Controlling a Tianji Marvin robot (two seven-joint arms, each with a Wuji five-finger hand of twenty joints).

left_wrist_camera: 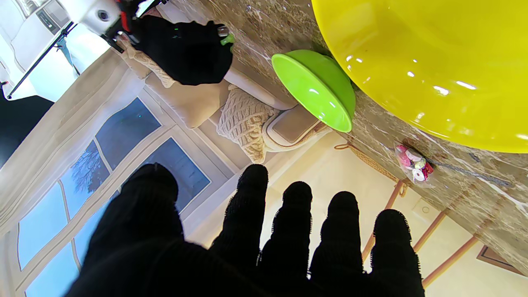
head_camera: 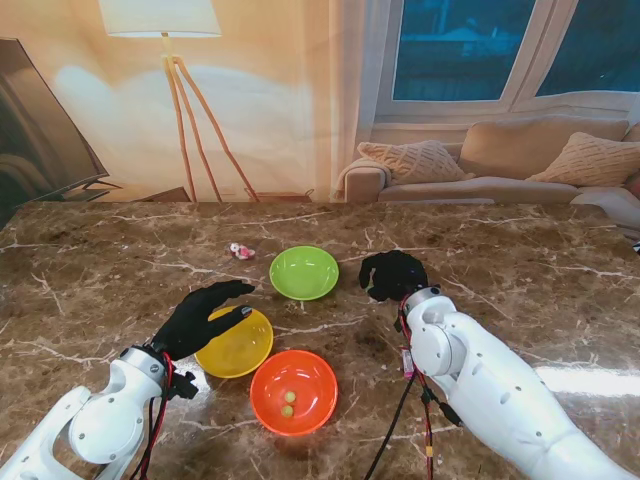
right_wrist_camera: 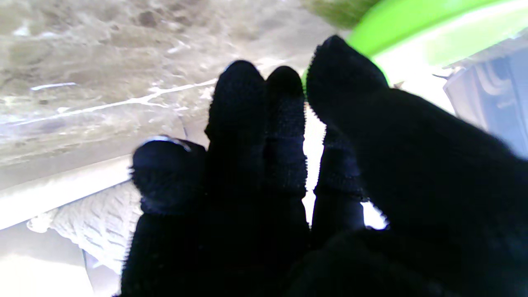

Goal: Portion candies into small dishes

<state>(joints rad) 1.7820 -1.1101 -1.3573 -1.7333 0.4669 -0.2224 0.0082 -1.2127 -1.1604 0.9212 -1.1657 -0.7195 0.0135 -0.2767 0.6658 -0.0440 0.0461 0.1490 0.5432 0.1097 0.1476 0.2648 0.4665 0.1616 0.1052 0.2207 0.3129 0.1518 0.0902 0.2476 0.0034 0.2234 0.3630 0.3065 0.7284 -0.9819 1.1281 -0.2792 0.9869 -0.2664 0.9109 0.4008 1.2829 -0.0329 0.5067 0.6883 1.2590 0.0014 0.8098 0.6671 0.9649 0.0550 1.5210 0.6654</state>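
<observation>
"What did you have behind the brown marble table (head_camera: 120, 270)?"

"You had a cream wall (head_camera: 280, 100) with a tripod floor lamp (head_camera: 170, 60) lit at far left, and a dark screen (head_camera: 40, 130) at the left edge."

"And on the far right?"

"You saw a beige sofa (head_camera: 480, 170) with knitted cushions (head_camera: 415, 160) under a window (head_camera: 460, 50) showing dark blue outside."

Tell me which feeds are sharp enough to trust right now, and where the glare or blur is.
Stand view: sharp, with window glare on the table at my right. Left wrist view: crisp, specular highlights on the yellow bowl, the wrapped candy clear. Right wrist view: soft and backlit, the right hand a black silhouette, the green bowl washed out.
</observation>
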